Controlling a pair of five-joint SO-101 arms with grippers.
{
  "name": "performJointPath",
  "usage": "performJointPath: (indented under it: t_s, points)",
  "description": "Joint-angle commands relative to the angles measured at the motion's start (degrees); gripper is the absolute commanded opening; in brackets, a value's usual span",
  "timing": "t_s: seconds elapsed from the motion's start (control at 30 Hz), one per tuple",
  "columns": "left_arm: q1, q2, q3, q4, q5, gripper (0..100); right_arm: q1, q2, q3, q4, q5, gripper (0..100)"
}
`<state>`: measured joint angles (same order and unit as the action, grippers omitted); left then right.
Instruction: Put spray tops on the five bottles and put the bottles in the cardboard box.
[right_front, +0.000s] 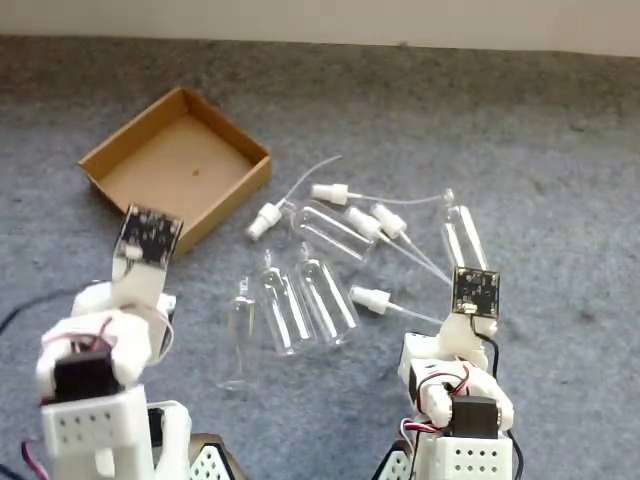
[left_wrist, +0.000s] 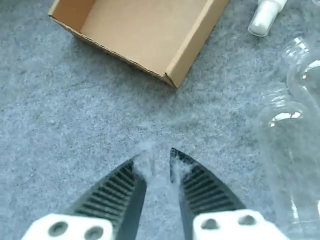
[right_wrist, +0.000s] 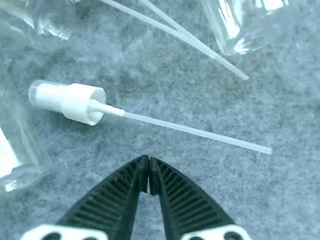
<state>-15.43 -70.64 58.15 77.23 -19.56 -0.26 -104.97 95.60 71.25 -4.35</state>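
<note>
Lying on carpet (right_front: 560, 150), five bottles (right_front: 325, 300) rest beside the cardboard box (right_front: 232, 200).

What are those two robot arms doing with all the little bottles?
They haven't picked up anything yet. The left hand hangs slightly open near a corner of the cardboard box, and no bottle is in it yet. The right hand is shut, close to a loose spray top with a long thin tube. The five clear bottles lie on their sides, none with a top on.
</note>
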Motion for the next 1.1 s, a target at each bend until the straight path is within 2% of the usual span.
performJointPath:
  t_s: [0.0, 0.2, 0.5, 0.63, 0.9, 1.07]
  points:
    - [5.14, 14.02, -12.00, 3.69, -0.26, 1, 0.48, -0.40, 9.63, 0.31, -0.70, 0.4]
    - [12.00, 30.99, -24.75, 13.63, 5.54, 15, 0.48, -0.40, 9.71, 0.40, -0.79, 0.4]
    - [17.36, 50.33, -32.84, 14.77, 14.95, 20, 0.48, -0.40, 9.63, 0.40, -0.79, 0.4]
    - [17.45, 52.70, -32.84, 14.77, 17.05, 26, 0.66, -0.40, 9.63, 0.40, -0.79, 0.4]
    - [19.21, 53.05, -28.88, 14.24, 18.73, 26, 0.66, -0.40, 9.63, 0.40, -0.79, 0.4]
    - [19.56, 52.79, -24.66, 7.21, 21.19, 26, 0.66, -0.40, 9.63, 0.40, -0.79, 0.4]
